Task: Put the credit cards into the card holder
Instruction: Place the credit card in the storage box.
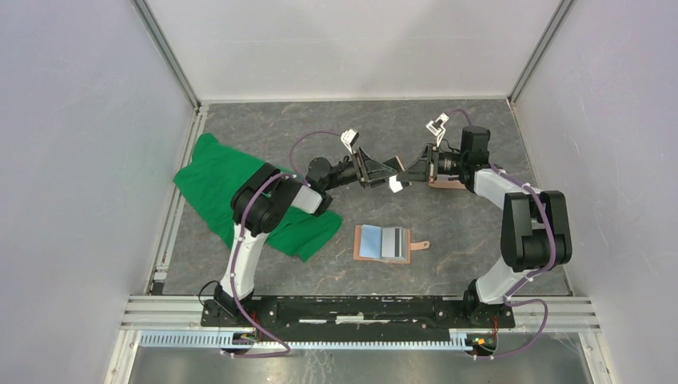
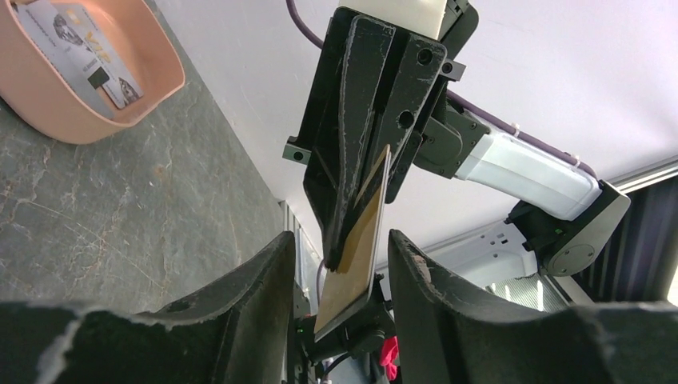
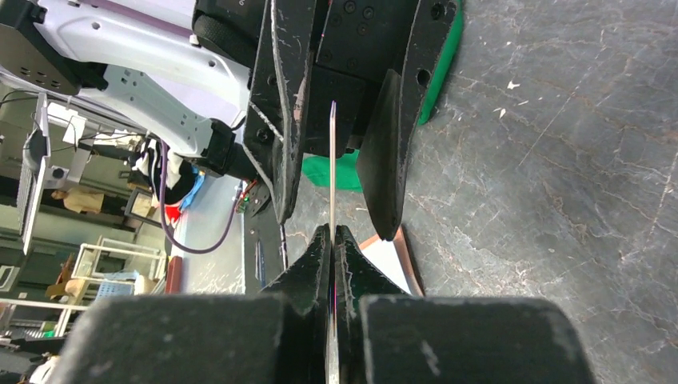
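Note:
My right gripper is shut on a credit card and holds it in the air above mid-table. In the right wrist view the card shows edge-on, sticking out of the closed right gripper. My left gripper faces it, open, with one finger on each side of the card and a gap on both sides. In the left wrist view the tan card face hangs between the left fingers. The card holder lies open on the table, blue-grey pockets up, strap tab to the right.
A salmon-pink tray holding more cards sits behind the right gripper, and is mostly hidden in the top view. A green cloth lies at the left. A tan-edged corner lies on the table under the grippers.

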Robot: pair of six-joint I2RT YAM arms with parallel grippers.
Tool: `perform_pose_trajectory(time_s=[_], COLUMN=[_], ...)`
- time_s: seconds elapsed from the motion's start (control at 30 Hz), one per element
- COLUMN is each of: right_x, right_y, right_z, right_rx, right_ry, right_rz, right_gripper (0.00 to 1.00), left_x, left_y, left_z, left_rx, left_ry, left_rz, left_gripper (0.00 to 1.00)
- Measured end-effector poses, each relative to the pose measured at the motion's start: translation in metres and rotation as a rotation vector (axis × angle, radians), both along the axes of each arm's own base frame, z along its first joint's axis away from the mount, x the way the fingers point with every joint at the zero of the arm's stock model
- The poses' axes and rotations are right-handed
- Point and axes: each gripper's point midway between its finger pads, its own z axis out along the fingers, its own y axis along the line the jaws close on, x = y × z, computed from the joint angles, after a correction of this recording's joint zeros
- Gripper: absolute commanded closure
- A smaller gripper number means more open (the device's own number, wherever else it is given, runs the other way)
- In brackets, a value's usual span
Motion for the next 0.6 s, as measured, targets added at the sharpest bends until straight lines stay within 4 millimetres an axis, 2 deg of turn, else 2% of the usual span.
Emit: perform_pose_trajectory(time_s=[0.07,0.17,0.33,0.5,0.6], right_x=[-0.0014,-0.0010,0.0001,-0.0021,-0.0047], right_y=[0.0041,0.0054,0.0054,0.0049,0.0050], right_z=[-0.0022,-0.0048,-0.0056,-0.0091,-0.0090], right_rx=[0.002,0.002,0.002,-0.011,-0.013], right_ry=[0.012,0.029,0.028,0.038,0.027], right_rz=[0.010,0.007,0.005,0.011,0.027], right_gripper=[1.00,0.99,0.97,0.71,0.61], left_x=[-0.0012,-0.0021,-0.0015,-0.0029,-0.0013], left_y=[-0.0021,-0.0039,-0.0051,-0.0027,-0.0015], left_z=[-0.0015,-0.0015,-0.0008,-0.0049,-0.0088], left_rx=[0.006,0.013,0.017,0.026,0.037], left_ry=[0.010,0.021,0.030,0.049,0.065], left_rz=[-0.001,-0.002,0.006,0.017,0.036], left_gripper=[0.53,0.69,0.83,0.88,0.89])
